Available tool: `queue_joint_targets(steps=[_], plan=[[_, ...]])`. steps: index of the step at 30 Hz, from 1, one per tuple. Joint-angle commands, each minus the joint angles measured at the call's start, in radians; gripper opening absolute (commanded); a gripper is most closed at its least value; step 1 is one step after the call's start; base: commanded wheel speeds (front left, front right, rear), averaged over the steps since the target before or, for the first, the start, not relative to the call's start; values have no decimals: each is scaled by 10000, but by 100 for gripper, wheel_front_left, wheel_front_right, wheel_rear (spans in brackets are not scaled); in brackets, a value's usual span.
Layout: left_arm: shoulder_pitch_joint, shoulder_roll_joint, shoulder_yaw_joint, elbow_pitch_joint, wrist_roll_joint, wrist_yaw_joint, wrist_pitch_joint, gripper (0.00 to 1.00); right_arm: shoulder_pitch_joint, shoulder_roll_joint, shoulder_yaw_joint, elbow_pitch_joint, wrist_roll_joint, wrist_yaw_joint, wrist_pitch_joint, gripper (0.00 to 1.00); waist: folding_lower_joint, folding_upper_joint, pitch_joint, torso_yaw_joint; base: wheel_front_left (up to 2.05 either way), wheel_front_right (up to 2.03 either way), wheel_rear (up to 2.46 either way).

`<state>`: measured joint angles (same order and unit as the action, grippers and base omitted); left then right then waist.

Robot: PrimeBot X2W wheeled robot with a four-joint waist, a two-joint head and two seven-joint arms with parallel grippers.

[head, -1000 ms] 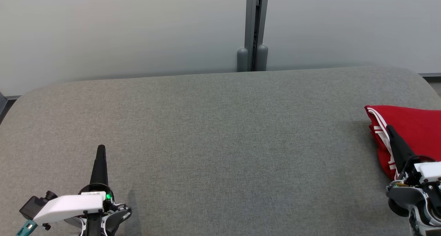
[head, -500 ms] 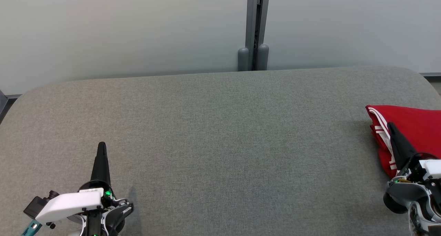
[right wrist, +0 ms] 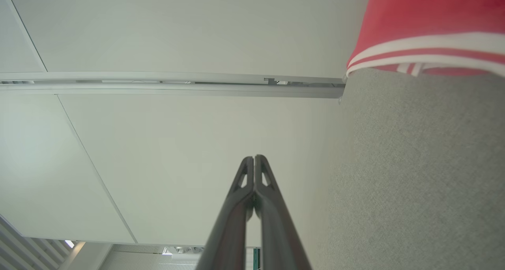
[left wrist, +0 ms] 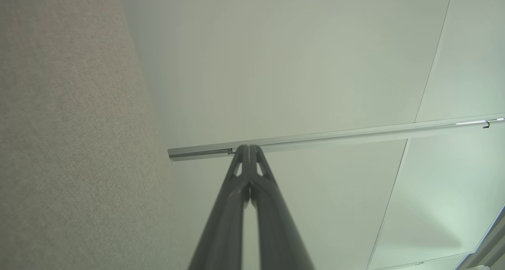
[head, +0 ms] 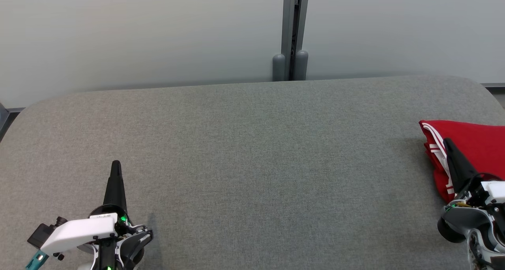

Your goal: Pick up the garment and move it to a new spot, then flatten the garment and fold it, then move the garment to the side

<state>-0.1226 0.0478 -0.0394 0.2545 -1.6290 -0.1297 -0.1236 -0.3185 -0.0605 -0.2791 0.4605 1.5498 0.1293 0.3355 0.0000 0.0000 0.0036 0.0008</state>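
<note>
Both end effectors are pinched shut and empty. The left end effector [head: 115,167] is well above the table [head: 252,163]. The right end effector [head: 448,144] points across the garment [head: 475,142], which lies folded at the table's right edge. A careless sweep there could drag it off or undo the fold. Open room runs left and back to the wall [head: 158,33].
</note>
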Motion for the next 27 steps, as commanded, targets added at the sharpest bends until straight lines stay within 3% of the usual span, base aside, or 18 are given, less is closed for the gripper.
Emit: queue_joint_targets(steps=[1,27], plan=[[-127,20,41,2,-25,-38,22,0,-33,-19,-7,-9,32,25,44,0,0,0,0,0,0,0,0],[-128,18,44,6,-23,-42,25,0,-30,-32,14,-10,51,25,30,0,0,0,0,0,0,0,0]])
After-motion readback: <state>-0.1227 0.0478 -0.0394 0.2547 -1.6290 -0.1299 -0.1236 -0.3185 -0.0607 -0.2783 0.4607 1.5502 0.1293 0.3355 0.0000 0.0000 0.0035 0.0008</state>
